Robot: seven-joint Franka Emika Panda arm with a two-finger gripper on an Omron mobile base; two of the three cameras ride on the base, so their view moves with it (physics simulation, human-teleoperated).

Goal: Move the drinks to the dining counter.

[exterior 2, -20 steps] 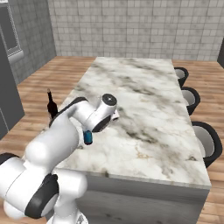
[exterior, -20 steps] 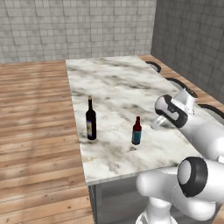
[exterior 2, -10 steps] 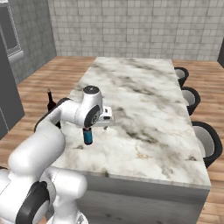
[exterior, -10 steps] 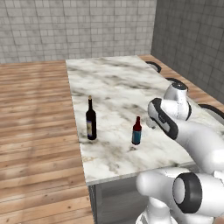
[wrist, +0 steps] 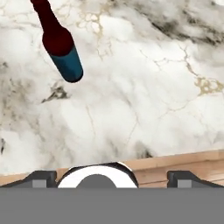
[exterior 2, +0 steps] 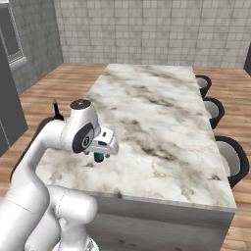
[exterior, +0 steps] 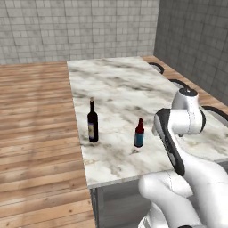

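Counter [exterior: 120, 95]: white-grey marble w/ dark veins, some gold-brown streaks; grey base. Wine bottle [exterior: 92, 121]: near-black, pale label. Small bottle [exterior: 139, 133]: brown-red, blue label round lower half. Floor [exterior: 35, 111]: warm brown wood planks. Walls [exterior: 80, 26]: grey square tiles. Chairs [exterior 2: 230, 159]: black rims, grey inside. Arm [exterior 2: 81, 132]: white, dark joints.

On the worktop [exterior: 120, 89], near its front edge, the wine bottle [exterior: 92, 122] stands left of the small bottle [exterior: 139, 133], apart from it.
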